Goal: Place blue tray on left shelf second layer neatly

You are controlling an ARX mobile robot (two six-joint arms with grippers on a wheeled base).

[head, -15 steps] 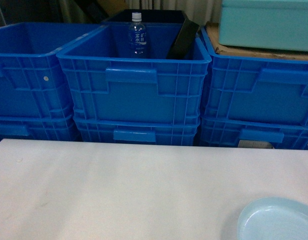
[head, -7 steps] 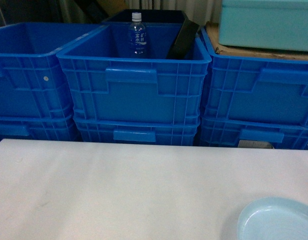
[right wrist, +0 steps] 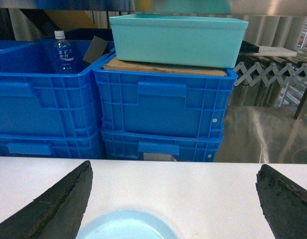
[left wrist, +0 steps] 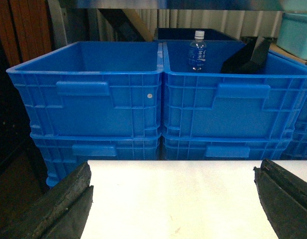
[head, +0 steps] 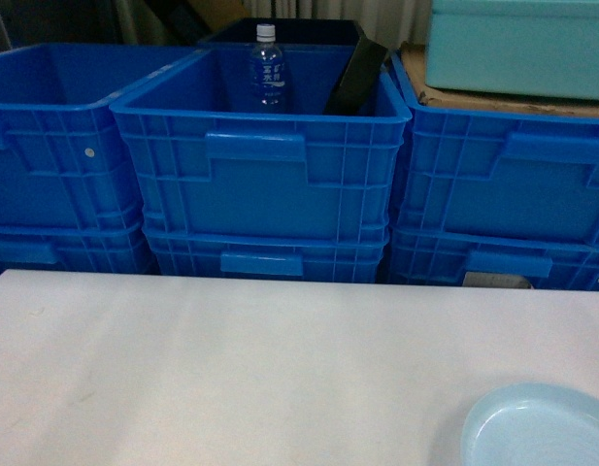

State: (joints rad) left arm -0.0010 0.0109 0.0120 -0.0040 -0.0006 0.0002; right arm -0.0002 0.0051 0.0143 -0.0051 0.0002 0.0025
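**Inspector:** Against the earlier head frames nothing had shifted; every item kept its place.

**Clerk:** The containers?

**Inspector:** Three stacks of blue crates stood behind the white table (head: 231, 359). The middle crate (head: 260, 175) held a water bottle (head: 266, 66) upright and a black object (head: 355, 78) leaning on its right wall. The left crate (left wrist: 86, 94) showed nothing inside. The right crate (right wrist: 163, 107) carried cardboard (right wrist: 158, 66) with a teal bin (right wrist: 178, 39) on top.

**Clerk:** The blue tray?

**Inspector:** A pale blue tray (head: 542, 427) lay on the table's near right corner, below the right gripper (right wrist: 173, 204).

**Clerk:** Grippers?

**Inspector:** The right gripper and the left gripper (left wrist: 173, 199) both stood spread wide, holding nothing. I could not identify the shelf.
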